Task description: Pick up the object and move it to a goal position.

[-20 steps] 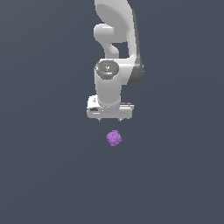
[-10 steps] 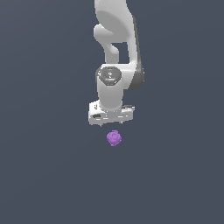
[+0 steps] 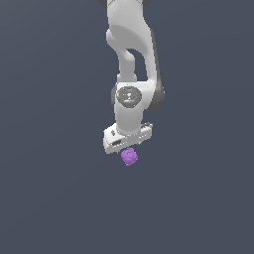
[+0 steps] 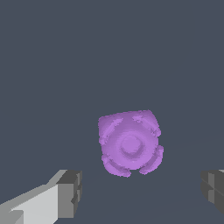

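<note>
The claw [image 4: 140, 192], spread wide, hangs just over the purple object [image 4: 130, 143], nothing between.

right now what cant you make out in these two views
- Exterior view: the fingertips of the gripper are hidden by the hand body.
- Wrist view: both fingers are cut off by the frame edge.
- Underside of the purple object: faces away in both views.
- Goal position: no marker in either view.

The arm [image 3: 131, 59] reaches down from the top of the exterior view, with the gripper [image 3: 126, 144] at its lower end. The blob [image 3: 129, 157] sits just beneath the gripper. In the wrist view the blob [image 4: 130, 143] lies between the two wide-apart fingers [image 4: 69, 192], touching neither.
</note>
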`<state>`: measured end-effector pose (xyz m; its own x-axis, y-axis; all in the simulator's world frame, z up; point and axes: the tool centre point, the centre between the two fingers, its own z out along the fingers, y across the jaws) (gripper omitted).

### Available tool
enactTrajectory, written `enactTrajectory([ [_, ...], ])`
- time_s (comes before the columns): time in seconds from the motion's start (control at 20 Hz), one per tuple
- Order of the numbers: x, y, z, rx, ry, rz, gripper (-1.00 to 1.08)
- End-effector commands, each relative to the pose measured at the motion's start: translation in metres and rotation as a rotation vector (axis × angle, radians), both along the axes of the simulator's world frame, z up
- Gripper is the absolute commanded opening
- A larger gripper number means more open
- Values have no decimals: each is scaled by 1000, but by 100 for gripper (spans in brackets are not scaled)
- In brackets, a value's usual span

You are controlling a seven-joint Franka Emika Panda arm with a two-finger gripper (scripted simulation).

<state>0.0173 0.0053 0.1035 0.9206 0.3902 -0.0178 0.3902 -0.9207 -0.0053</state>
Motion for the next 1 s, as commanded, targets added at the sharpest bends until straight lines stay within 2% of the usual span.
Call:
enactTrajectory([
  [0.0,4,2,-5,1,-7,54,100],
  [0.4,11,6,-13,3,-17,144,100],
  [0.7,11,6,-15,3,-17,146,100],
  [0.95,11,6,-33,3,-18,148,100],
])
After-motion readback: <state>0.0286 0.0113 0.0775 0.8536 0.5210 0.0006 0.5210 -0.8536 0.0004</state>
